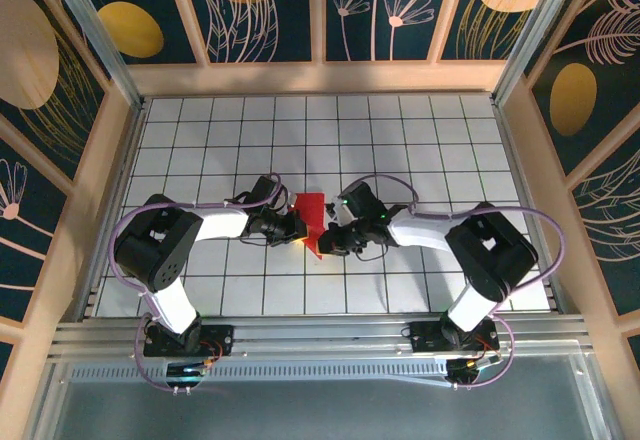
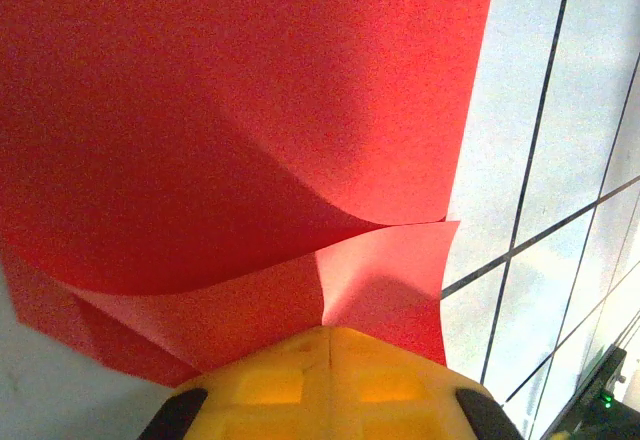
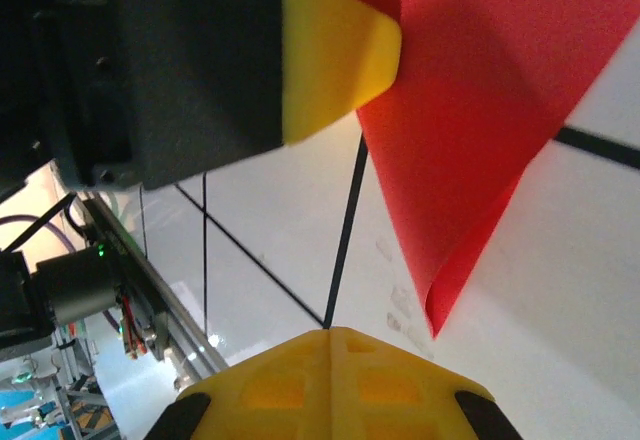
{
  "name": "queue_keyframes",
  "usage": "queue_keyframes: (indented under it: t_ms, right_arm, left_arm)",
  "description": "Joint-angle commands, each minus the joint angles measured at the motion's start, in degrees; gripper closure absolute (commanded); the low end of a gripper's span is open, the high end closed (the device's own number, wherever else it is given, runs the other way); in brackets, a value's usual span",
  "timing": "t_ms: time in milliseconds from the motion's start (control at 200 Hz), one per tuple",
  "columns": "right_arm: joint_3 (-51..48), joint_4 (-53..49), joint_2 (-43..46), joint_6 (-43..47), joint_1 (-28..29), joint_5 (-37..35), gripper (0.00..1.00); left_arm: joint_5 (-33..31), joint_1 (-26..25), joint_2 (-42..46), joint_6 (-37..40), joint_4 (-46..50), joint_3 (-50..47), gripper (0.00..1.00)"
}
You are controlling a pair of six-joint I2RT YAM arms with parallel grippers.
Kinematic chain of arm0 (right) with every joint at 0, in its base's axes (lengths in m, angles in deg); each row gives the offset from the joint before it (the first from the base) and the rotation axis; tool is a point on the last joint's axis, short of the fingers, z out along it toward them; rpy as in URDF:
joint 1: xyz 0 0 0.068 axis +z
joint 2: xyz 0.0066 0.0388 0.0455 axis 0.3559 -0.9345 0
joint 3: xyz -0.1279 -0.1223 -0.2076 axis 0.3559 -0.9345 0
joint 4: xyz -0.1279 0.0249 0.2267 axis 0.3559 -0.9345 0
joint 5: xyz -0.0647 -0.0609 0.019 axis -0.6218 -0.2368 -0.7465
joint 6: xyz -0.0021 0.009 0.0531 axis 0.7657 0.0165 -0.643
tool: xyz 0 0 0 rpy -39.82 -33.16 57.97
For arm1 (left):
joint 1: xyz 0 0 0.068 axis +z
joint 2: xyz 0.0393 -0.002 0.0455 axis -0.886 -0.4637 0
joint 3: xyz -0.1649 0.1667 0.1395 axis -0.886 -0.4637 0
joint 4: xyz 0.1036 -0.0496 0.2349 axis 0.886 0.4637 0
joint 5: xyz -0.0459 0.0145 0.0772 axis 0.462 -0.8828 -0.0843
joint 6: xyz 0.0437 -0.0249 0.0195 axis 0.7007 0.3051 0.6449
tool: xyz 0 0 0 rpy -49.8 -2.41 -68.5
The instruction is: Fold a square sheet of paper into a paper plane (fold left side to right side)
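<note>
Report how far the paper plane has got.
Done: the red sheet already carries folds, with layered flaps in the left wrist view and a creased point in the right wrist view. In hand: the left tool, shut, seems to pinch the sheet's edge and hold it curled off the table; the right tool is shut beside it, empty. Left: no slim dart yet; more folds needed.

White gridded table (image 1: 420,130) inside floral-patterned walls (image 1: 265,10).
</note>
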State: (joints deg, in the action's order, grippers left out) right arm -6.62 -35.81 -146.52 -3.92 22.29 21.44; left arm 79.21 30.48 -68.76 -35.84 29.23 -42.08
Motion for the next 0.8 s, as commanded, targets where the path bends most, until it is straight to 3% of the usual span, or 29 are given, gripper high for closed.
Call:
queue_keyframes:
  t_ms: [0, 380, 721, 796]
  right_arm:
    - [1.08, 3.96, -2.83, -2.42, 0.37, -2.32, 1.0]
    - [2.27, -0.02, -6.71, -0.86, 0.61, -5.2, 1.0]
    - [3.62, -9.22, -9.01, 0.75, 1.05, -10.87, 1.0]
    - [4.49, -11.97, -9.69, 1.03, 1.42, -13.1, 1.0]
  left_arm:
    - [-6.86, 0.08, -2.64, -0.3, 4.41, -0.97, 1.0]
    - [-6.61, 0.08, -2.12, -0.54, 3.86, -0.76, 1.0]
    - [-6.15, 0.08, 2.13, -1.6, 1.2, 1.61, 0.88]
    - [-6.75, 0.08, 6.44, -1.71, -0.53, 0.66, 0.88]
